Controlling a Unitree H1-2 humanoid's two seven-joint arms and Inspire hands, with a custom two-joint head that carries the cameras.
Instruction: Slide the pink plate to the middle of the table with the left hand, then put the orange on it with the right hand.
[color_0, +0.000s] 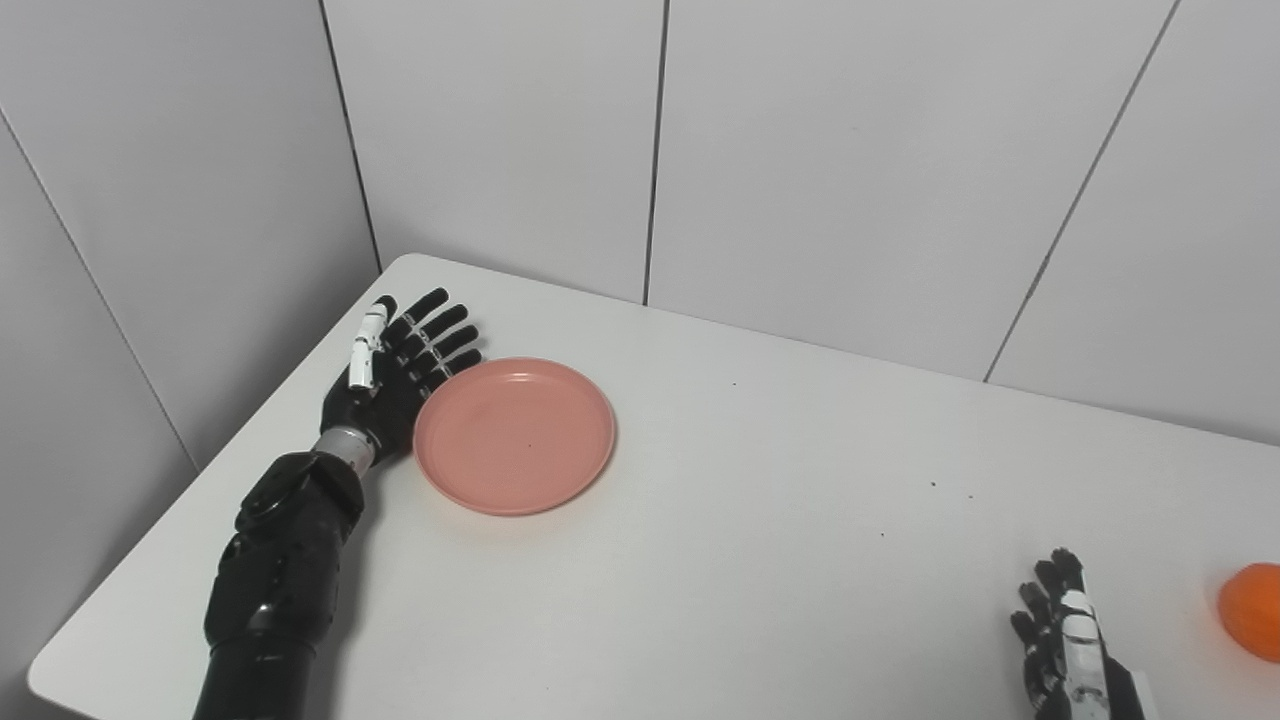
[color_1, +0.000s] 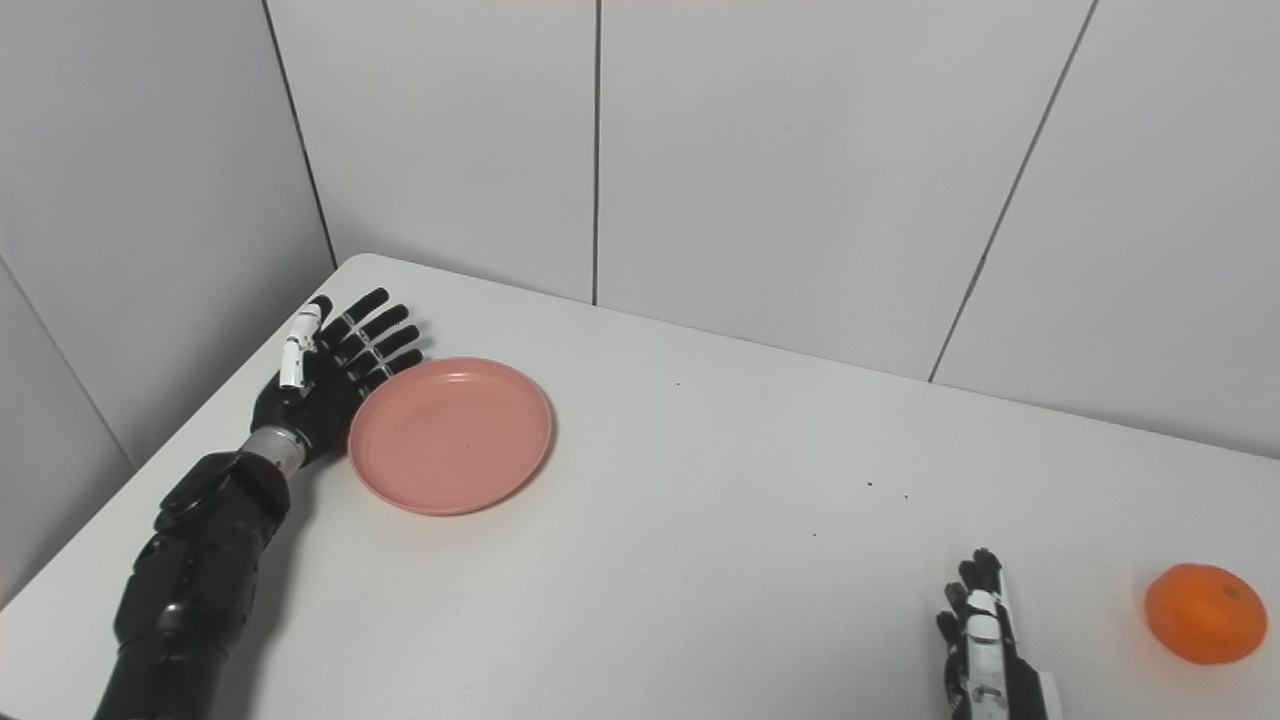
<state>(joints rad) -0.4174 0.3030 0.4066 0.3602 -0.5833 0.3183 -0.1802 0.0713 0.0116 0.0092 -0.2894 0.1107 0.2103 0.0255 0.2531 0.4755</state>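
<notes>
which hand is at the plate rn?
The left hand, open, fingers spread against the far-left rim of the pink plate. The right hand sits at the near edge, far from the plate, beside the orange.

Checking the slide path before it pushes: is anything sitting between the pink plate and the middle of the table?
Nothing visible: bare table lies right of the pink plate. The orange sits far right.

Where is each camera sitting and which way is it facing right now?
Left eye view: on the head, looking down at the white table; left robot hand beside the pink plate, right robot hand at the bottom, orange cut by the edge.
Right eye view: set slightly rightward, same aim; orange whole.
Shared: both hands, plate, orange, wall panels.
</notes>
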